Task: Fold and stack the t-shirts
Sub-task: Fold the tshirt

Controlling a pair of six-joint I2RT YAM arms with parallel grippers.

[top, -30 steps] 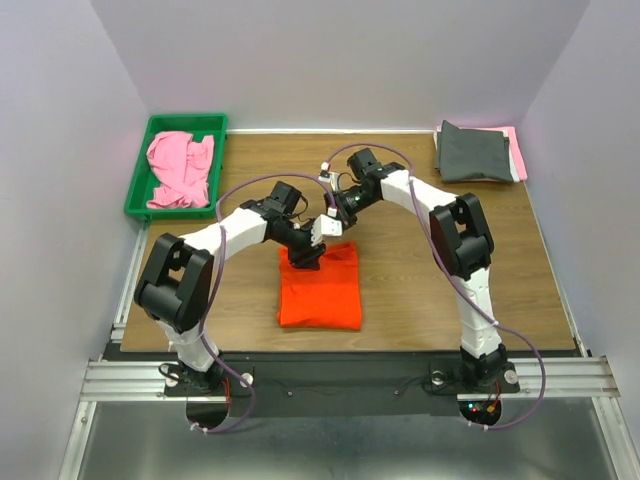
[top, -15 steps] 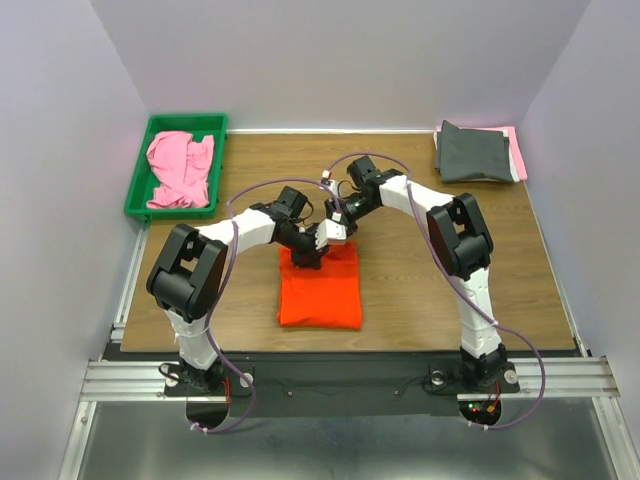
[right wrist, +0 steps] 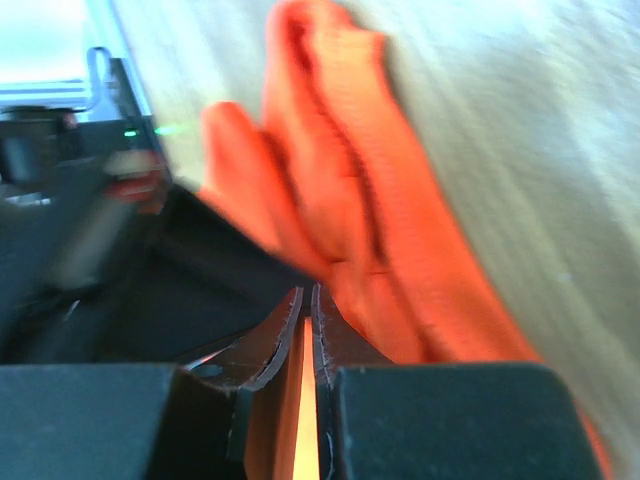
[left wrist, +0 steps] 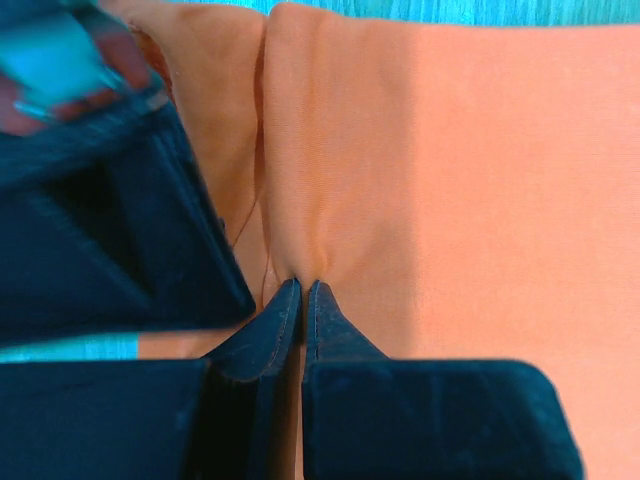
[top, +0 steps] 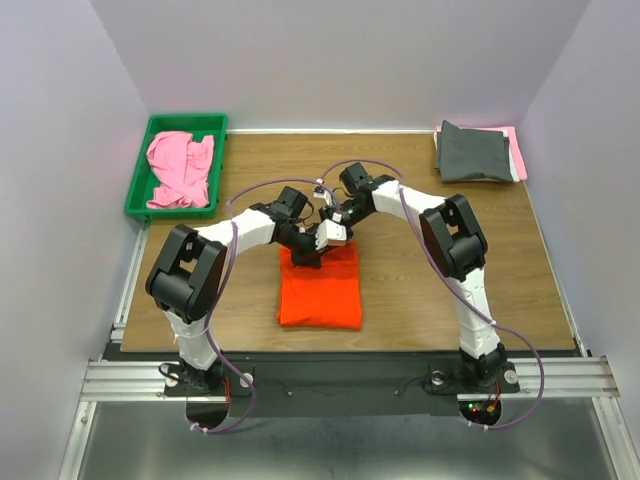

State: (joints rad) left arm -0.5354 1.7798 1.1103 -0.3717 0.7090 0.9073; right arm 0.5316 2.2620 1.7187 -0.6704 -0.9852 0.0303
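The bright orange t-shirt lies folded in a rectangle at the table's middle. Both grippers meet at its far edge. My left gripper is shut, and its tips pinch a small pucker of the orange cloth. My right gripper is shut just beside it, its tips pressed into bunched orange folds at that edge. A crumpled pink t-shirt lies in the green tray. A folded dark grey t-shirt lies on a pink one at the back right corner.
The green plastic tray stands at the back left, partly off the wooden table. White walls close in the back and both sides. The two arms arch over the table's middle and their wrists nearly touch.
My right gripper has moved left and down to the orange shirt's far edge, close to my left gripper. My left arm's elbow has swung inward. The shirt has barely shifted.
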